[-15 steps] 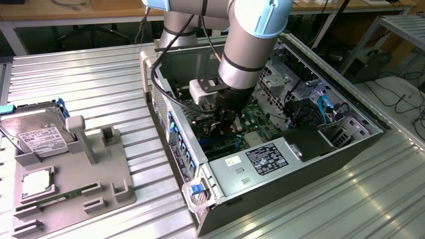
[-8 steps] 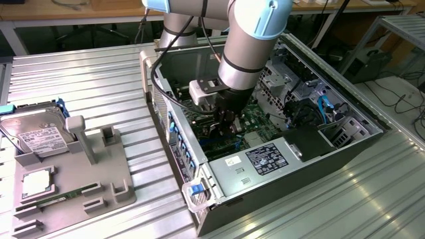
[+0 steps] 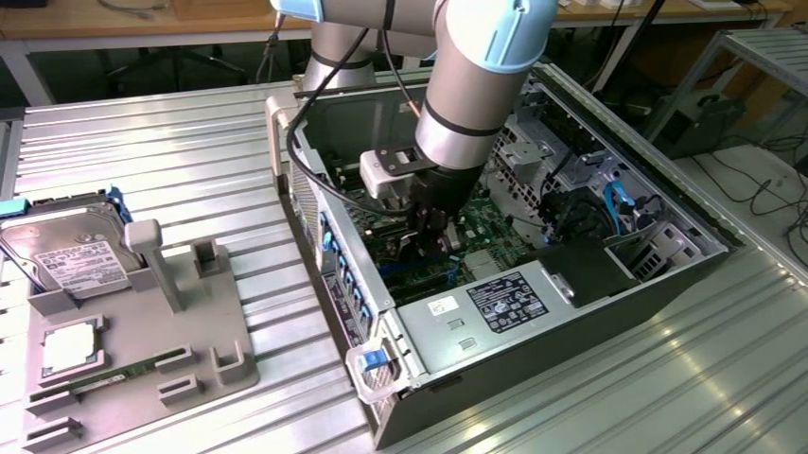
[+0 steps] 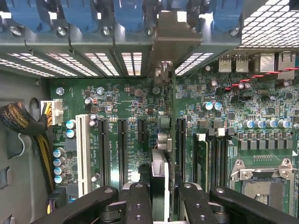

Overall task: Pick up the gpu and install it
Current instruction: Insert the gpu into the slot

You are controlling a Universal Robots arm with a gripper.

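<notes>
The gpu (image 4: 160, 186) sits edge-on in my gripper (image 4: 159, 205), jaws closed narrowly on it, hanging above the motherboard (image 4: 131, 112) inside the computer case (image 3: 606, 312). I judge it close to a black slot (image 4: 180, 140), but if the card's edge is slightly off, pressing could jam or bend it.

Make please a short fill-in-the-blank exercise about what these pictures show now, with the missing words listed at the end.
1. The gripper holds the gpu edge-on above the green ____.
2. The arm reaches down into the open computer ____.
3. On the grey holder outside, the hard drive has a ____ label.
4. The card retainer clips along the case's rear slots are ____.

Missing words: motherboard; case; white; blue
</notes>
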